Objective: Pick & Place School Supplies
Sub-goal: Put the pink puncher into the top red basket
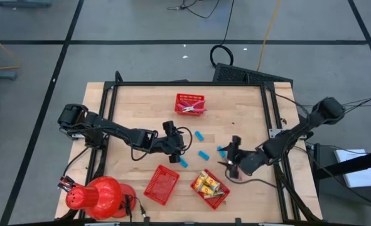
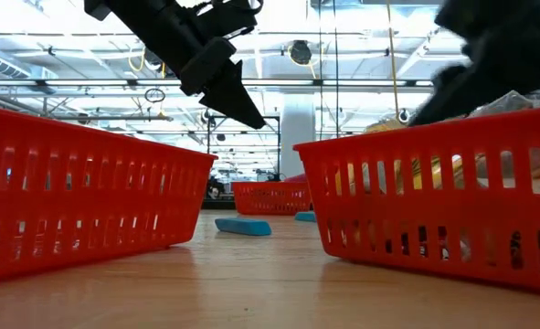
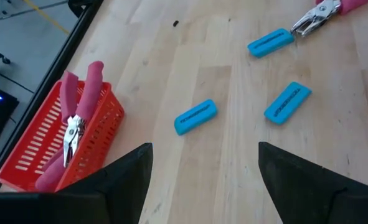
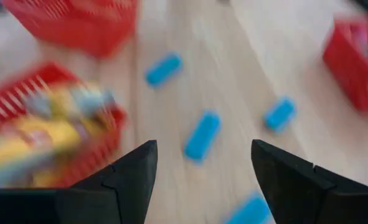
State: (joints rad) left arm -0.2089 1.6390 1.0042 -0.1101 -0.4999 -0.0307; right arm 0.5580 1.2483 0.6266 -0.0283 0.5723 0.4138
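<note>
Several light-blue blocks lie flat on the wooden table: one (image 1: 199, 135), one (image 1: 204, 154), one (image 1: 183, 162) and one (image 1: 221, 150). My left gripper (image 1: 177, 145) hovers open above the table's middle, and three blocks (image 3: 196, 116) show ahead of its fingers (image 3: 205, 149). My right gripper (image 1: 231, 154) is open too (image 4: 202, 149) and hangs over the blocks (image 4: 202, 134), just right of centre. A pink-handled metal tool (image 3: 324, 12) lies on the table near the right gripper. Another pink-handled tool (image 3: 75, 124) rests in the far red basket (image 1: 189, 103). Yellow-orange pieces (image 1: 207, 184) fill the near right basket.
An empty red mesh basket (image 1: 161, 184) sits at the near edge left of the basket with yellow pieces (image 1: 218, 198). A big red dome-shaped object (image 1: 100, 196) stands at the near left corner. In the low view a blue block (image 2: 243, 226) lies between the two near baskets.
</note>
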